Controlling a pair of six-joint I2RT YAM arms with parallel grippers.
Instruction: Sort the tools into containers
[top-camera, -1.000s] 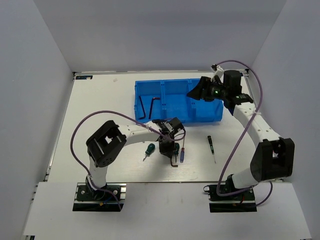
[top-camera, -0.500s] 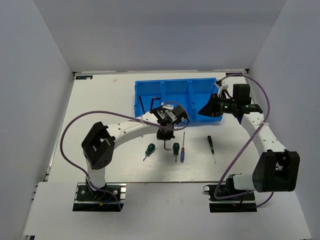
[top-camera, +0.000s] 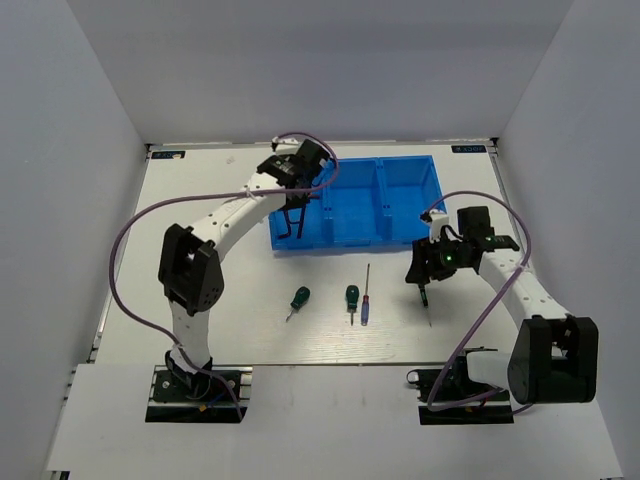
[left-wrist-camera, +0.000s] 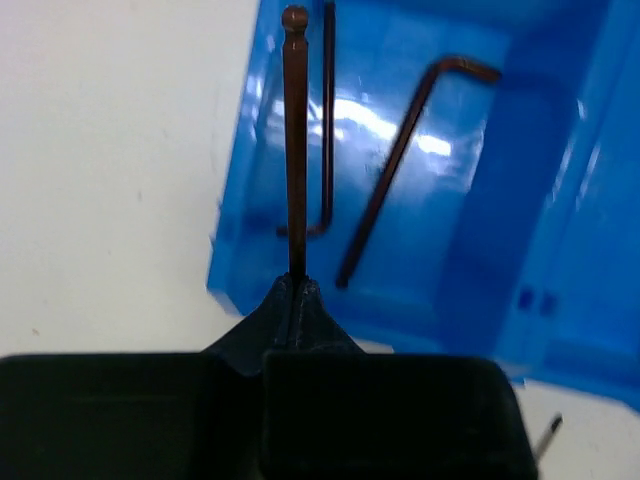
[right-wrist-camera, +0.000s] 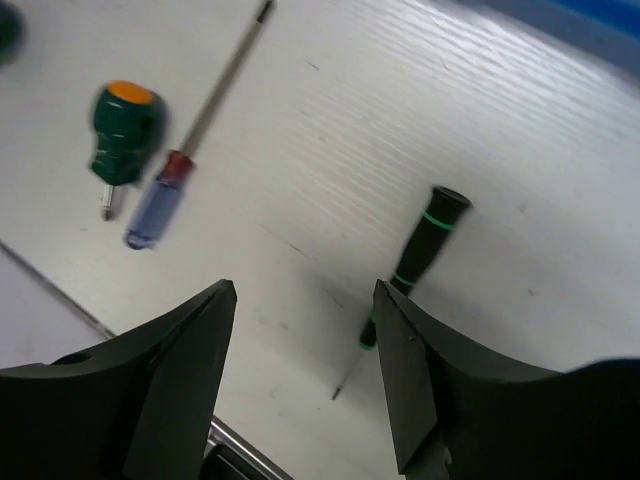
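On the white counter (top-camera: 200, 280), nearest the arm bases, four screwdrivers lie in a loose row: a stubby green screwdriver (top-camera: 299, 298) on the left; a second green screwdriver (top-camera: 351, 296); a blue-handled screwdriver (top-camera: 363, 312) just beside it; and a slim dark screwdriver (right-wrist-camera: 418, 250) with green rings, further right. The right tool (right-wrist-camera: 302, 290) hovers over that dark screwdriver, fingers spread with nothing between them. Beyond lies the blue tray (top-camera: 380, 241), three compartments side by side; a long hex key (left-wrist-camera: 400, 170) and a thinner hex key (left-wrist-camera: 327, 120) rest in its left compartment. The left tool (left-wrist-camera: 297, 285) is above that end of the tray, fingers pressed together on a third hex key (left-wrist-camera: 294, 150); its ball-tipped shaft sticks straight out from the tips.
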